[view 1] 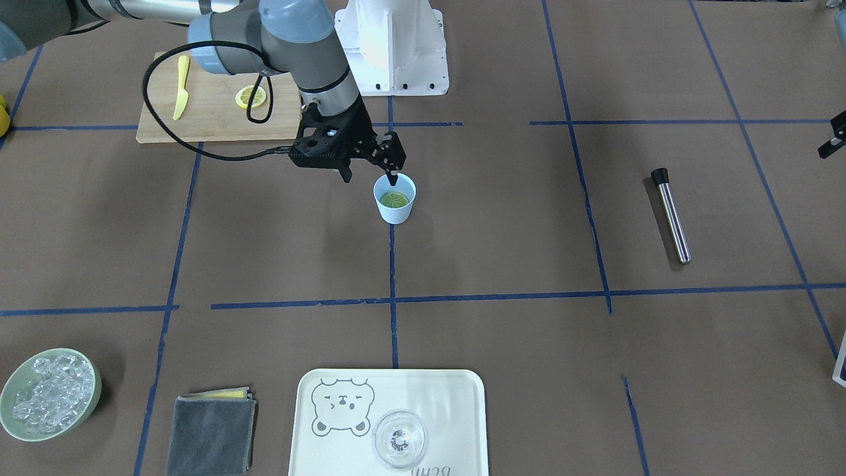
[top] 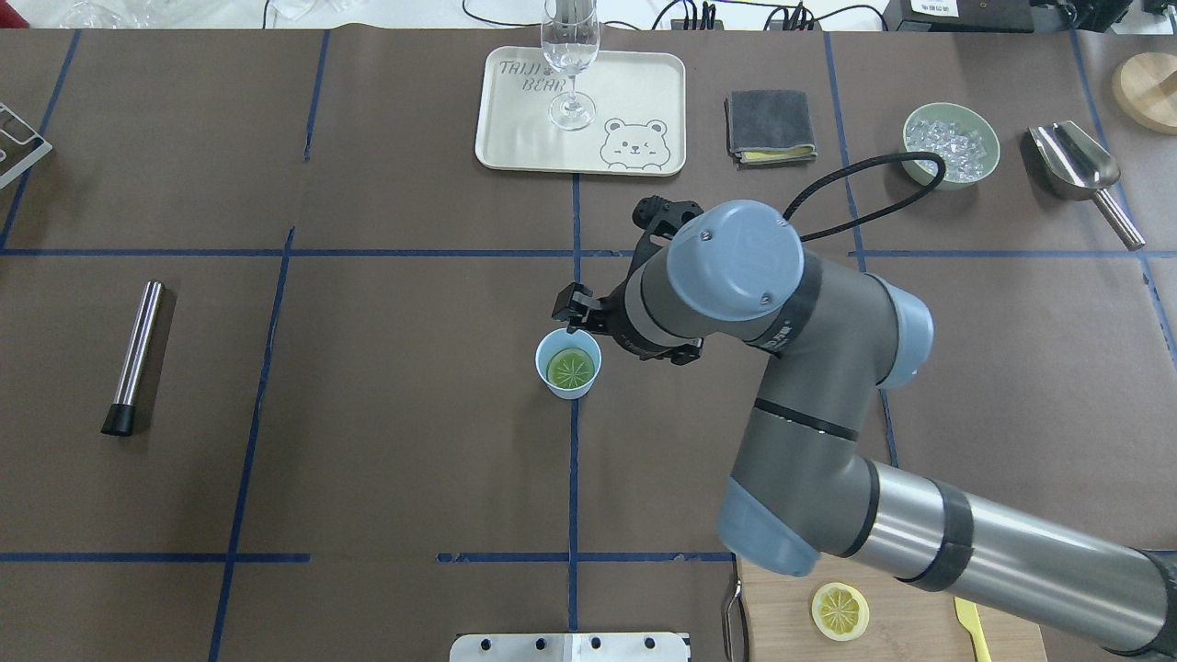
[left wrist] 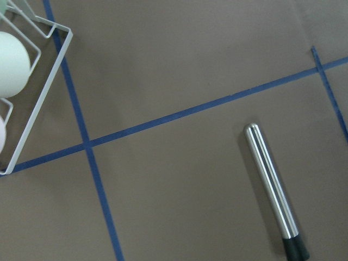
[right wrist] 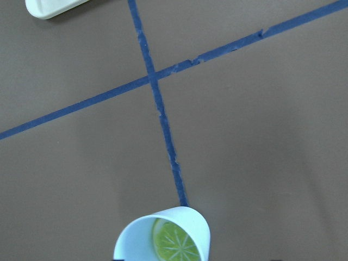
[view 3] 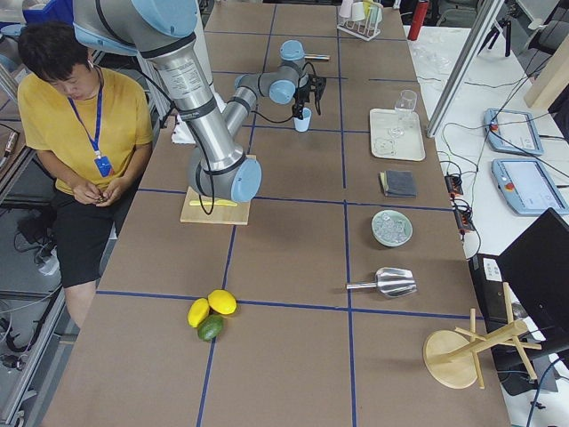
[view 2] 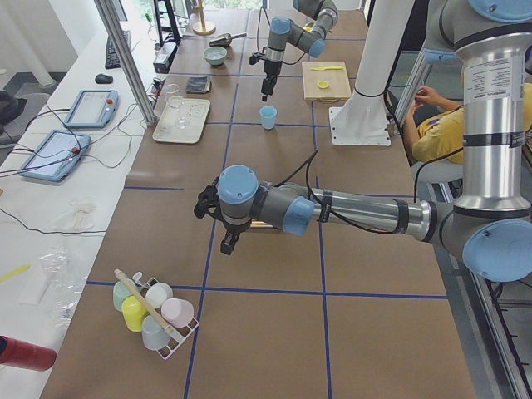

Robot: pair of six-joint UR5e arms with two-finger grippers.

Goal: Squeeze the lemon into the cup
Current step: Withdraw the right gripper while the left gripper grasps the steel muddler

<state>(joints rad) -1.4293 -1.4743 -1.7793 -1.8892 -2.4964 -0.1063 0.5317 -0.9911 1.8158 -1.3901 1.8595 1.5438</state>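
— So where is the lemon (view 1: 394, 199)?
— Lying flat inside the upright cup (view 1: 395, 213). The right gripper (view 1: 370, 177) hovers at its rim, jaws wide apart, holding nothing.
— What does a clean finish need?
— Probably a straight lift, so the finger beside the rim doesn't tip the cup. Whether the left gripper (view 2: 202, 204) is open or closed cannot be told.

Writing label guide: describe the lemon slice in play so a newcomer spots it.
Start at the table centre, where blue tape lines cross: a light blue cup stands there. The lemon slice lies inside it, looking greenish; its twin sits bare on the wooden cutting board.
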